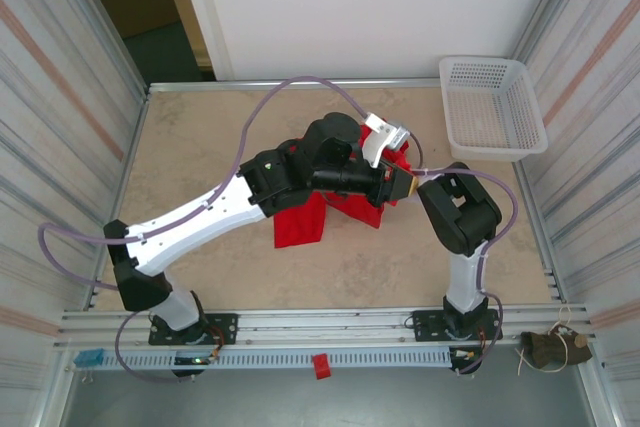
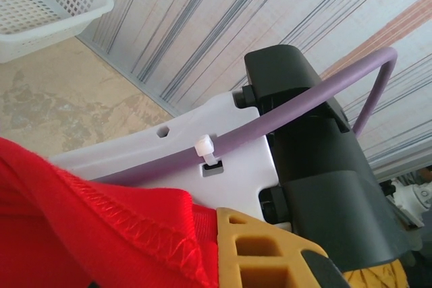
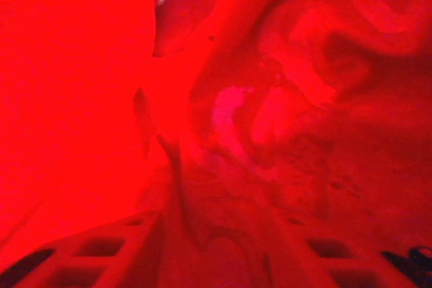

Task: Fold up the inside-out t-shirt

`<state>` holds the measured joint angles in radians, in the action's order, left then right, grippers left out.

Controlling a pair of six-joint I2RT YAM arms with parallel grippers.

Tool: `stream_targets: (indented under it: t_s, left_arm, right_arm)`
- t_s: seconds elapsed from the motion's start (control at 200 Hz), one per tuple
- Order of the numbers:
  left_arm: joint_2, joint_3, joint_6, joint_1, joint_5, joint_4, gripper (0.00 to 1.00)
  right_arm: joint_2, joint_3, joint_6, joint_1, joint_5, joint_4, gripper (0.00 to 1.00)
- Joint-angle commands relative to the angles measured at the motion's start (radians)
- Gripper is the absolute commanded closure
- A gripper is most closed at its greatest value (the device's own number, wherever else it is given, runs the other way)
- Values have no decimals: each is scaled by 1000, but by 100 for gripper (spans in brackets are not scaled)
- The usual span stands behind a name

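The inside-out t-shirt is a bright red bundle in the middle of the table, partly under both arms. My left gripper is lifted over its right part and is shut on a stitched hem of the t-shirt, which presses against a yellow finger. My right gripper is buried in the t-shirt, with red cloth all round the camera. Its two fingers stand apart at the bottom corners, open, with loose cloth sagging between them.
A white lattice basket sits at the far right corner of the table and shows again as the basket. The right arm's black elbow and purple cable are close beside my left gripper. Striped walls enclose the table.
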<state>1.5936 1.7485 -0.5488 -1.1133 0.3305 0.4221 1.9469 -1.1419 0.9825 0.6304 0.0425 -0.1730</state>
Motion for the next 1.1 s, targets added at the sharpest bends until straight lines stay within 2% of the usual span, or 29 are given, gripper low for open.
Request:
stream_targets:
  t_s: [0.0,0.13,0.326,0.416,0.526,0.626,0.736,0.792,0.922,1.092]
  left_arm:
    - [74,105,-35,-50,223,-145,100]
    - [182,352,21,-82,270,-21,100]
    - [200,323,-71,-114,355,-175,100]
    - [224,426,-23,-152,342,-120,100]
    - [276,548,-13,-164,360,-80,100]
    - [308,598,-10,-161,373,-58,100]
    - [256,491,32,-140,262,-19,100]
    - [214,388,22,-112,196,-56,100]
    - [161,213,-60,-43,138,-170,100]
    - [160,192,-39,-35,55,-175,100]
  right_arm:
    - [109,-105,5,22,36,8,54]
    - [179,-178,39,24,21,24,55]
    - [212,-207,50,2,11,41,54]
    - [207,-202,57,-13,17,32,53]
    - [220,-223,51,-18,19,46,43]
    - [238,-215,60,-26,49,11,39]
    - [211,-121,59,-36,114,-136,39]
    - [180,-36,63,-45,157,-260,39]
    - [99,175,123,-80,239,-573,37]
    - [85,329,171,-98,256,-826,35]
